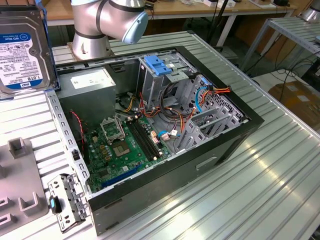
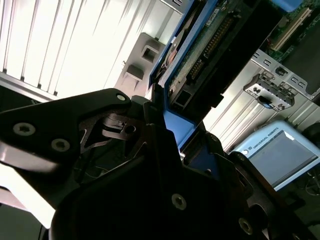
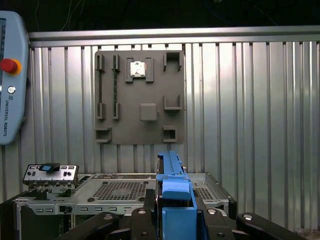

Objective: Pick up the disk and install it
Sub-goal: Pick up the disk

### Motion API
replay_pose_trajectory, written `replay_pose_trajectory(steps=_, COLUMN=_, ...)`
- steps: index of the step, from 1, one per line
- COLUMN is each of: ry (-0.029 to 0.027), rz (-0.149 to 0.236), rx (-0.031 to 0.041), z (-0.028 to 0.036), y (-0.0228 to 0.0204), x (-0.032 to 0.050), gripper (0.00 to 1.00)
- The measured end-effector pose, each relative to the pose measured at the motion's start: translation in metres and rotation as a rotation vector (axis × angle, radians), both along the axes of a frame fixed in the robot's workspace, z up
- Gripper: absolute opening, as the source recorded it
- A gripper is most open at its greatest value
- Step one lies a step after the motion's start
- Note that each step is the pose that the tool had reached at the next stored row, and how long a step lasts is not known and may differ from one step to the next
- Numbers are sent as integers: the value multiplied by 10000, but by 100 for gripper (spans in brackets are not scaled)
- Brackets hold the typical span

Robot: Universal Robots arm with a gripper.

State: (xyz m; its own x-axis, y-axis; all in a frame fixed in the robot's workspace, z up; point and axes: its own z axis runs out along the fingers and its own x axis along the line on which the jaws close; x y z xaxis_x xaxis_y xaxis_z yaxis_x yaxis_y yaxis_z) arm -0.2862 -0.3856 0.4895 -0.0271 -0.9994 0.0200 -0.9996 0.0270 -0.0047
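1. Nearest in the exterior view, the open computer case (image 1: 200,160) lies on its side on the ribbed metal table (image 1: 260,190). A green motherboard (image 1: 120,147) sits on its floor.
2. Deeper in the case are loose orange and red cables (image 1: 170,117), a grey power supply box (image 1: 92,79) against the wall on the exterior view's left, and a light-blue latch (image 1: 156,65) on top of the drive cage at the far end.
3. Beside the case, a grey fixture plate (image 3: 140,130) lies flat on the table. One of its pockets holds a small silvery square part (image 3: 138,69).
4. The gripper (image 3: 175,215) is pressed together onto the disk (image 1: 22,50). Its black fingers (image 2: 152,130) pinch the drive from both sides, with a blue side rail running between them.
5. The disk is held in the air outside the case, at the exterior view's upper left, its white label facing that camera.
6. Farthest back, the arm (image 1: 105,20) rises from its base on the table behind the case.
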Motion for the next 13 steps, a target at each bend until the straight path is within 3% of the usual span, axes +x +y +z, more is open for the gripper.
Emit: replay_pose_trajectory(steps=13, ry=0, rz=-2, rx=0, z=-2, y=-9, x=275, gripper=37)
